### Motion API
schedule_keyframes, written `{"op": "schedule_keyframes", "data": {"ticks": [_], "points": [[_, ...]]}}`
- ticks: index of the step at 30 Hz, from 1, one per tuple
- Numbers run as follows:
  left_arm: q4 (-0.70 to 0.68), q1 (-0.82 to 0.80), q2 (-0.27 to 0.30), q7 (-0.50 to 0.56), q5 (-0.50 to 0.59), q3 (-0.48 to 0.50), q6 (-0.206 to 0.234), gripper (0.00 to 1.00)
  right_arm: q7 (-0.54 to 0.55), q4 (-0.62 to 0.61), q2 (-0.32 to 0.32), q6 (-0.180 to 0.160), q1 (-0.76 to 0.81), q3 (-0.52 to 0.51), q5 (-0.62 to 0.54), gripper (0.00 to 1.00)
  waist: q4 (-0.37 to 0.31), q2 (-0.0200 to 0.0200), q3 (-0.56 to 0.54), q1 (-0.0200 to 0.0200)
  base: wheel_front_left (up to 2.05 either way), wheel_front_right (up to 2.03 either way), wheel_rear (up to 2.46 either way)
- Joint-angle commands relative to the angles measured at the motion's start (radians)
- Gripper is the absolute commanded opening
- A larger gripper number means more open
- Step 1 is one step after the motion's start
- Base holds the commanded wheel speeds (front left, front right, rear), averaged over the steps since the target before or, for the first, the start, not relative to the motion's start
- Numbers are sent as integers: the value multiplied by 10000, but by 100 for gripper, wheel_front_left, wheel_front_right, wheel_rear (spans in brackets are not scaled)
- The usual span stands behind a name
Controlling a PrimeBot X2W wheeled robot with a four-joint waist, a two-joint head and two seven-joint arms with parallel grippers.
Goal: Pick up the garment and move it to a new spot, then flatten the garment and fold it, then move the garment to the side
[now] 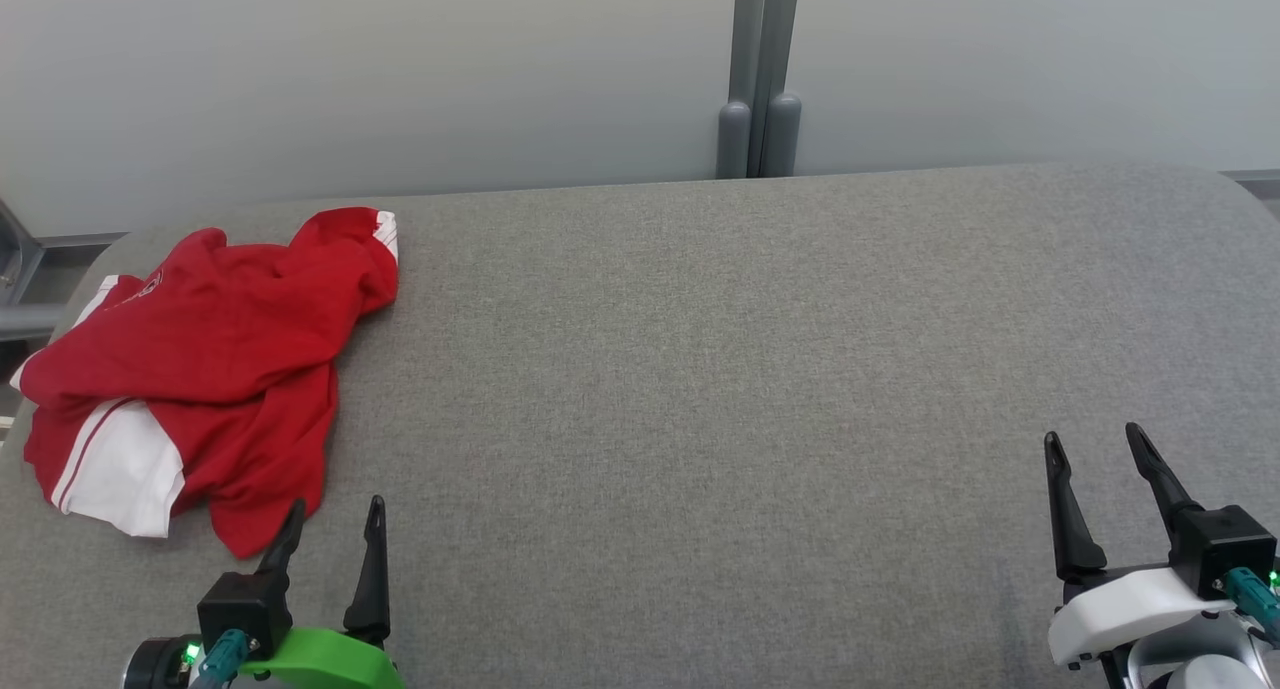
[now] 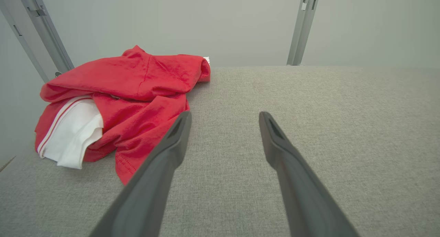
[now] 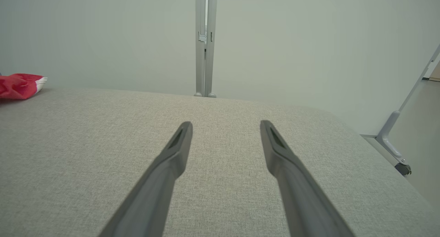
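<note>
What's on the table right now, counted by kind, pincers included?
Garment, red and white, crumpled: 1
Pincers: 2 (left pincer, right pincer, both open, empty)
Total: 3

My right wrist view cuts the garment [image 3: 17,86] off at its left edge, leaving one red-and-white corner. From the head, one fingertip [image 1: 294,517] of my left gripper [image 1: 336,504] lies over the red hem; whether it touches, I cannot tell. Crumpled folds hide its shape.
</note>
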Motion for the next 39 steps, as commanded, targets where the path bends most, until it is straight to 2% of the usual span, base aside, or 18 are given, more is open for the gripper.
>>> {"op": "schedule_keyframes", "data": {"ticks": [1,14,19,24,26,33,39], "points": [[16,-59,30,-38,-41,7,-27,100,-49,-9,16,4,123,-19,-94,100,-3,0,0,0,0,0,0],[-104,-23,91,-38,-95,16,-31,100,-49,10,39,4,133,-28,-45,100,37,0,-14,0,0,0,0],[-141,-86,75,-38,-85,-18,-30,100,-49,-55,41,4,193,-62,-34,100,387,0,4,0,0,0,0],[-253,-103,2,-38,-114,50,-30,100,-49,-111,21,4,222,-102,-18,100,1352,0,-65,0,0,0,0],[-315,17,12,-37,-121,160,-30,100,-47,-109,53,4,214,-11,-31,100,2093,0,-146,0,0,0,0],[-487,338,26,-37,-72,486,-29,100,-42,-28,158,2,-39,355,20,100,3775,0,-305,0,0,0,0],[-723,627,29,-37,-95,805,-30,100,-42,22,259,2,-287,844,16,100,4504,0,-335,0,0,0,0]]}}
